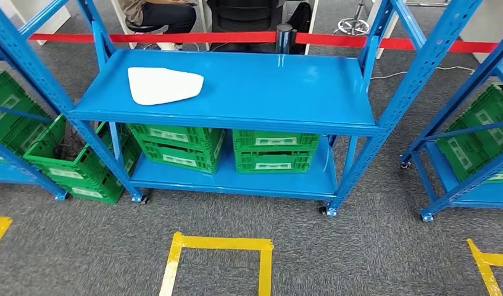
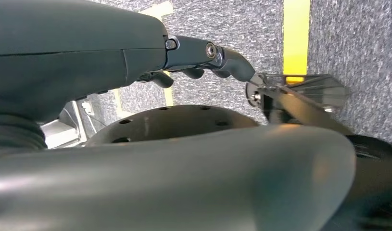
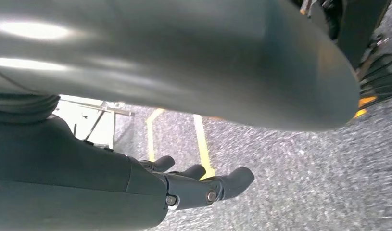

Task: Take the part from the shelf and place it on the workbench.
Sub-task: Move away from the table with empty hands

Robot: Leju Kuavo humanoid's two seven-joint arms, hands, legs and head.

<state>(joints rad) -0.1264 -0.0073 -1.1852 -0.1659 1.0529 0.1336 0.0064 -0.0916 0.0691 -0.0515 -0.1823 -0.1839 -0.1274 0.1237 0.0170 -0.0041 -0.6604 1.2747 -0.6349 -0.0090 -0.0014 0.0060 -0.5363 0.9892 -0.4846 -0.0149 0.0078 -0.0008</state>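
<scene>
A flat white part (image 1: 163, 85) lies on the top level of the blue shelf (image 1: 249, 92), towards its left side. My left hand (image 2: 198, 60) hangs down over grey carpet, its fingers loosely extended and holding nothing. My right hand (image 3: 198, 183) also hangs over the carpet, fingers apart and empty. Both hands are far from the part.
Green crates (image 1: 273, 150) fill the shelf's lower level, and more green crates (image 1: 76, 163) stand on the floor and on shelves at left and right. A red barrier tape (image 1: 193, 37) runs behind the shelf, with a seated person (image 1: 159, 13) beyond. Yellow floor tape (image 1: 218, 243) marks the carpet.
</scene>
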